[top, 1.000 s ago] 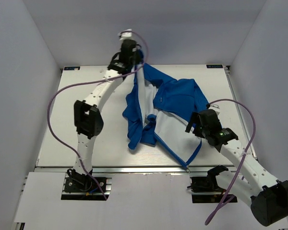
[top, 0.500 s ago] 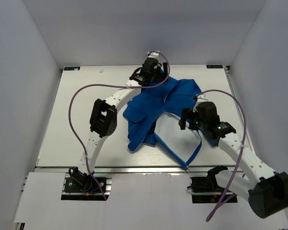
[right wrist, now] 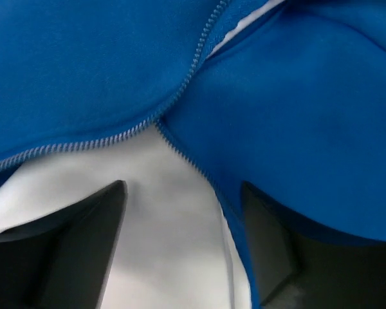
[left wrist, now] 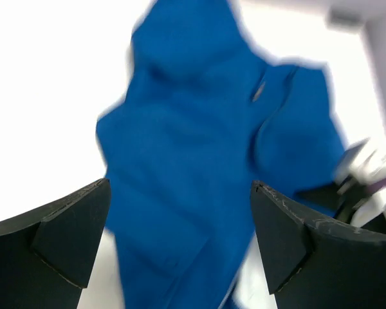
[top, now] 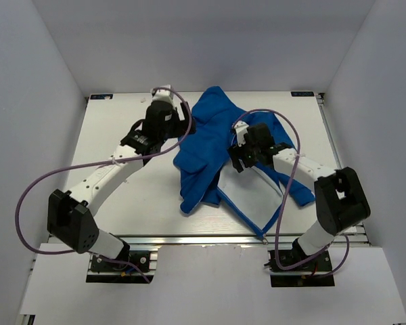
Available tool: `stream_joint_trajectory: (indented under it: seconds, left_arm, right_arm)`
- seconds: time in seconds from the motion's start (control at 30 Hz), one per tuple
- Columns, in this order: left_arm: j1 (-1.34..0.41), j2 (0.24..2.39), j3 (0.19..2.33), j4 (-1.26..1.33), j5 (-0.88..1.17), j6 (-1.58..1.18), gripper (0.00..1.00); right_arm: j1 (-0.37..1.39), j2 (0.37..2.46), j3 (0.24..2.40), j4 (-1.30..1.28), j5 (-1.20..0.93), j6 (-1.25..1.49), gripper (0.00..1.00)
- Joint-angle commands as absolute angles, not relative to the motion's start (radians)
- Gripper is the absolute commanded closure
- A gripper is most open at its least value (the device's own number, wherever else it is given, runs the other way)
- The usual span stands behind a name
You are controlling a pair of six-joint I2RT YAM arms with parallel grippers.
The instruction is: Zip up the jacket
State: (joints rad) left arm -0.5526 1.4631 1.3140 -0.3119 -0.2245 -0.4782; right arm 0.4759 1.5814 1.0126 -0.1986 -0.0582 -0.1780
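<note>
The royal-blue jacket [top: 210,128] lies crumpled mid-table, its front open onto pale lining [top: 247,193]. My left gripper [top: 181,130] hovers just left of the jacket's far part, open wide; in the left wrist view blurred blue fleece [left wrist: 193,141] fills the space beyond the empty left gripper [left wrist: 180,183]. My right gripper [top: 238,159] sits low over the jacket's middle. In the right wrist view it [right wrist: 183,185] is open over white lining [right wrist: 161,251], with the silver zipper teeth [right wrist: 180,93] running just ahead and one fingertip [right wrist: 270,251] over the blue edge.
The white table [top: 101,135] is boxed in by pale walls at the left, right and back. Purple cables loop off both arms, one [top: 284,196] crossing above the jacket's right side. The jacket's hem reaches near the table's front edge [top: 189,237].
My left gripper let go of the jacket's upper part, opened wide and swung back left. The lifted fabric dropped flat. My right arm moved in over the jacket's middle, its jaws slightly narrower.
</note>
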Motion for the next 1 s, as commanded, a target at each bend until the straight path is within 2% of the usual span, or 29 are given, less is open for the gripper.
stream_joint_trajectory:
  seconds: [0.0,0.07,0.13,0.17,0.23,0.37,0.57,0.7,0.97]
  left_arm:
    - [-0.542,1.512,1.171,-0.305,-0.056,-0.506,0.02]
    - [-0.541,1.522,1.141,-0.289,0.02,-0.502,0.02]
    - [-0.543,1.537,1.121,-0.258,0.093,-0.5,0.02]
    - [-0.543,1.543,1.094,-0.221,0.15,-0.506,0.02]
    - [-0.543,1.569,1.068,-0.186,0.19,-0.514,0.02]
    - [-0.543,1.644,1.046,-0.141,0.313,-0.543,0.02]
    - [-0.551,1.758,1.058,-0.144,0.37,-0.552,0.02]
    - [-0.551,1.778,1.072,-0.156,0.37,-0.546,0.02]
    - [-0.551,1.758,1.072,-0.16,0.357,-0.529,0.02]
  right_arm:
    - [0.486,1.627,1.092,-0.107,-0.006,-0.218,0.27]
    - [0.483,1.693,1.162,-0.138,0.047,-0.181,0.36]
    - [0.479,1.739,1.201,-0.147,0.135,-0.143,0.61]
    - [0.462,1.749,1.231,-0.147,0.171,-0.09,0.86]
    - [0.434,1.753,1.256,-0.146,0.19,-0.014,1.0]
    - [0.333,1.71,1.29,-0.166,0.183,0.185,1.0]
    - [0.114,1.588,1.229,-0.183,0.009,0.491,1.0]
    - [0.032,1.471,1.149,-0.129,-0.038,0.564,1.0]
    - [-0.032,1.397,1.19,-0.144,-0.096,0.624,1.0]
